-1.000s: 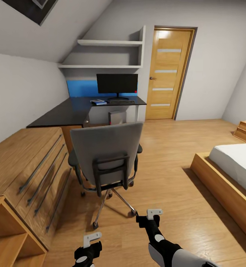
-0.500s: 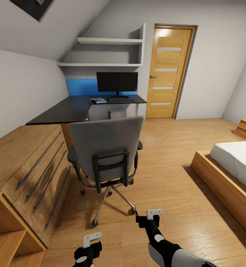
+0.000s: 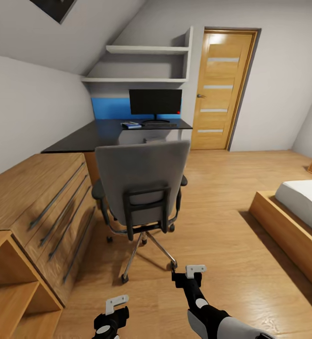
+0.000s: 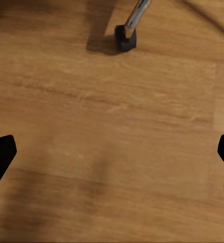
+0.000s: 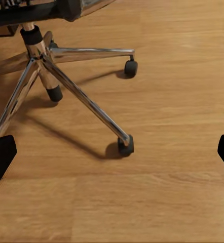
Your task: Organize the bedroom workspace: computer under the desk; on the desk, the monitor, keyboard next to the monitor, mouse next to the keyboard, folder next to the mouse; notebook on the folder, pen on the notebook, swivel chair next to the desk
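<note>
the swivel chair [image 3: 141, 181] stands at twelve o'clock, its grey back blocking the straight way to the desk [image 3: 113, 134]. a wooden dresser [image 3: 38, 197] walls off nine to eleven o'clock. the bed [image 3: 299, 212] closes three o'clock. bare wood floor [image 3: 221, 207] lies open between chair and bed, toward one o'clock.

door [image 3: 224, 89] | shelves [image 3: 144, 64] | dresser [image 3: 38, 197] | bed [image 3: 299, 212]

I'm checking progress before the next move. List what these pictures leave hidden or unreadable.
- Chair seat and any folder on it: head view, hidden behind the swivel chair backrest.
- Computer under the desk: head view, blocked by the chair.
- Small blue item beside the monitor: head view, too small to identify.
- Keyboard, mouse: too small to tell apart.
</note>
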Tool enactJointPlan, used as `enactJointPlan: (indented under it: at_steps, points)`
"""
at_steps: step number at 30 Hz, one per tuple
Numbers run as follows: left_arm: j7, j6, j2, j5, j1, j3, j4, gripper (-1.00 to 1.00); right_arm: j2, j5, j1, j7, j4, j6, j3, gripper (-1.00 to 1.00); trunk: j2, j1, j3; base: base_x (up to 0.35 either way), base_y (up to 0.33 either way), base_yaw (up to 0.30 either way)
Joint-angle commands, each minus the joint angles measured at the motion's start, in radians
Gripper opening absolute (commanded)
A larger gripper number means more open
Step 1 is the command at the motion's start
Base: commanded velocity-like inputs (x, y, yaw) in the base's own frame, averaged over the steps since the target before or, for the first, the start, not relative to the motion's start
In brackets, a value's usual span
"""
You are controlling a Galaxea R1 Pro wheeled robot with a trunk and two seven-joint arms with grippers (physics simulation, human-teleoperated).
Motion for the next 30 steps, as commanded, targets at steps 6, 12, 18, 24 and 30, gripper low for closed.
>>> enactJointPlan:
  at_steps: [6, 12, 18, 24, 30]
  points:
    - [0.005, -0.005, 0.0, 0.01, -0.001, -0.008, 0.001, 1.0, 0.0, -0.003, 0.0, -0.007, 0.0, -0.009, 0.008, 1.0, -0.043, 0.023, -0.02, 0.0, 0.0, 0.233]
    - [0.005, -0.005, 0.0, 0.01, -0.001, -0.008, 0.001, 1.0, -0.001, -0.003, 0.001, -0.007, 0.0, -0.011, 0.008, 1.0, -0.085, 0.046, -0.039, 0.0, 0.0, 0.068]
    - [0.005, -0.005, 0.0, 0.01, -0.001, -0.008, 0.001, 1.0, -0.002, -0.003, 0.001, -0.007, 0.0, -0.011, 0.008, 1.0, -0.127, 0.069, -0.057, 0.0, 0.0, 0.017]
    - [0.005, -0.005, 0.0, 0.01, -0.001, -0.008, 0.001, 1.0, -0.002, -0.003, 0.001, -0.007, 0.0, -0.011, 0.007, 1.0, -0.169, 0.092, -0.076, 0.0, 0.0, 0.0]
    - [0.005, -0.005, 0.0, 0.01, -0.001, -0.008, 0.001, 1.0, -0.002, -0.003, 0.001, -0.007, 0.0, -0.011, 0.007, 1.0, -0.211, 0.115, -0.095, 0.0, 0.0, 0.0]
